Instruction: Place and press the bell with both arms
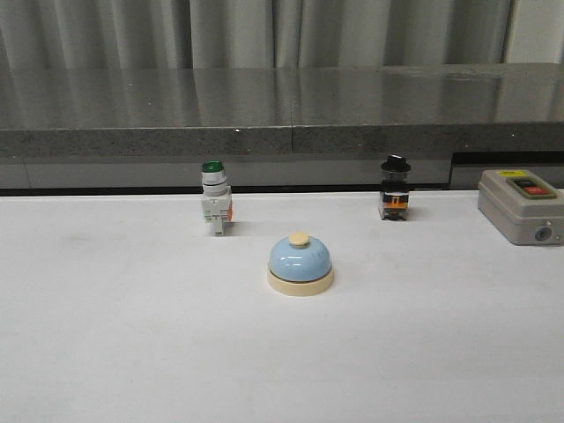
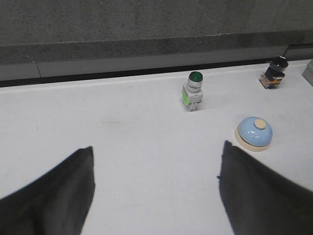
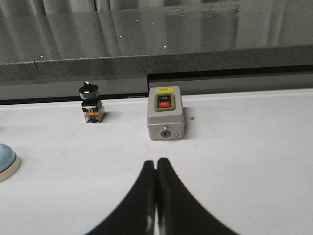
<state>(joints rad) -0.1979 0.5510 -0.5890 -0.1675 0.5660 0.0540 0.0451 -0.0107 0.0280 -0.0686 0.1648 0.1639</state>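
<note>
The light-blue bell [image 1: 300,263] with its cream base and cream button stands upright on the white table, near the middle. Neither arm shows in the front view. In the left wrist view the bell [image 2: 254,132] sits just beyond one fingertip of my left gripper [image 2: 156,149], which is wide open over bare table with nothing between its fingers. My right gripper [image 3: 156,163] is shut with nothing in it, its tips pointing toward the grey box. Only an edge of the bell [image 3: 7,164] shows in the right wrist view.
A green-capped white push-button switch [image 1: 214,196] stands behind the bell to the left. A black-capped switch [image 1: 394,188] stands at the back right. A grey box with red and green buttons [image 1: 523,205] sits at the far right. A dark stone ledge [image 1: 282,110] runs behind the table.
</note>
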